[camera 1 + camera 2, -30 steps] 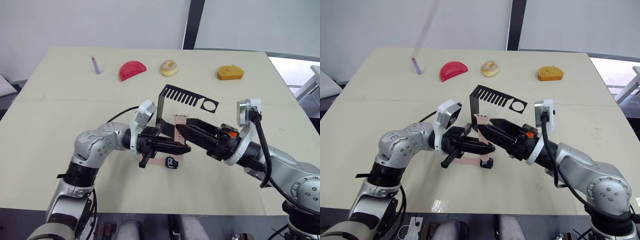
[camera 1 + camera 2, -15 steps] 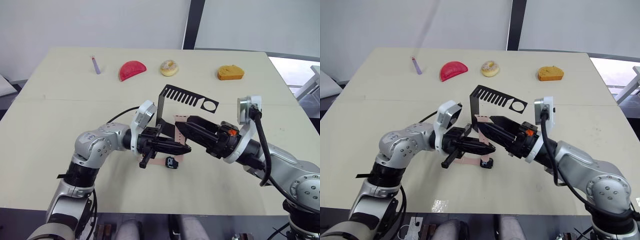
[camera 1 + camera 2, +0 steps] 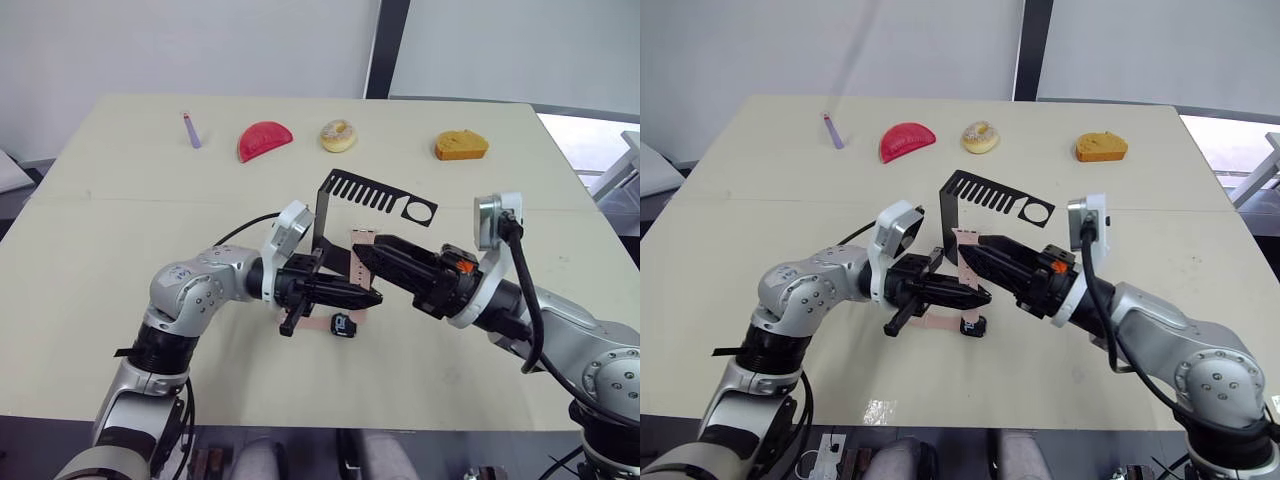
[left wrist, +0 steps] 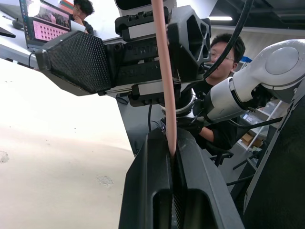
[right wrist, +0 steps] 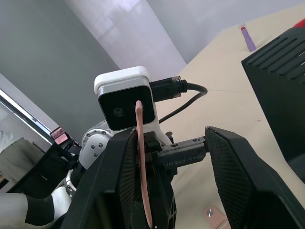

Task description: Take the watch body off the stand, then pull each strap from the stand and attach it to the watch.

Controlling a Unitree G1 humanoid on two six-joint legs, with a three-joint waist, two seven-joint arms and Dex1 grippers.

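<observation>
Gripping a pink strap (image 4: 163, 71) edge-on, the left tool (image 3: 368, 296) sits mid-frame with its fingers closed tight on the strip; in the left wrist view the strap rises straight out of the seam between the two pads. Right tool (image 3: 362, 254) points in from centre-right, tips just at the upper end of that same strap beside the stand's upright. Its fingers stand parted in the right wrist view, the strap running up along the inner face of one finger (image 5: 131, 176); whether that finger actually presses the strap is hard to tell.

Stand (image 3: 345, 195) upright at frame centre, its base hidden behind the two tools. Watch body (image 3: 344, 325) lies on the surface (image 3: 120, 230) just below the left tool, off the stand; screen detail too small to read. A second pale strip (image 3: 937, 321) lies flat on the surface under the left tool, partly covered.

Far row, upper part of frame: purple stick (image 3: 191, 130), red half-round piece (image 3: 263, 139), doughnut-like ring (image 3: 337, 135), orange chunk (image 3: 460, 146).

Against the earlier frames: right tool has stayed in place, its fingers now partway closed. Left tool, watch body and stand unchanged.
</observation>
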